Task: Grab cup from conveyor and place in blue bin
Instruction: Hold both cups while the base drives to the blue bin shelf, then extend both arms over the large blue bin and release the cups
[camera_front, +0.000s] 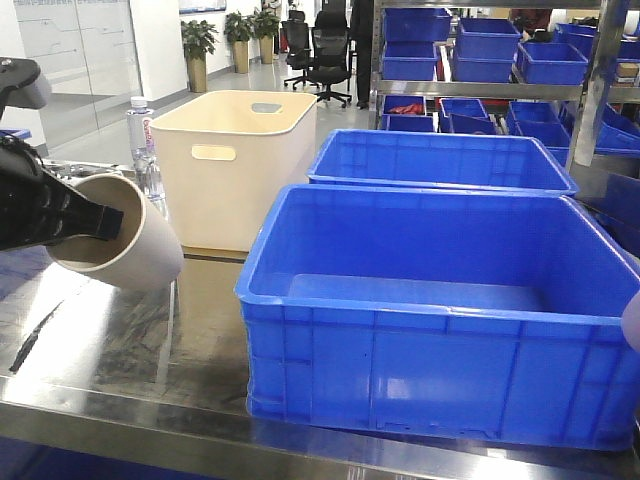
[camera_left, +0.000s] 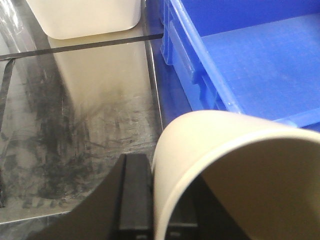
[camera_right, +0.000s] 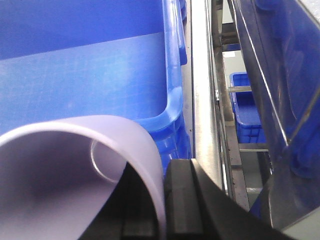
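Observation:
My left gripper (camera_front: 97, 222) is shut on the wall of a beige paper cup (camera_front: 115, 243), held tilted above the steel table, left of the blue bin (camera_front: 440, 330). In the left wrist view the cup (camera_left: 240, 170) fills the lower right, with one finger (camera_left: 136, 195) outside its wall and one inside; the bin (camera_left: 250, 55) lies ahead to the right. My right gripper (camera_right: 161, 200) is shut on the wall of a pale lilac cup (camera_right: 75, 170) over the bin's right corner (camera_right: 170, 105). That cup's edge (camera_front: 633, 322) shows at the front view's right border. The conveyor is out of view.
A cream tub (camera_front: 235, 165) with handle slots stands behind the left cup, with a water bottle (camera_front: 143, 140) beside it. A second blue bin (camera_front: 440, 160) sits behind the first. Shelves of small blue bins (camera_front: 500, 60) stand at the back right. A steel rail (camera_right: 202, 100) runs along the bin's right.

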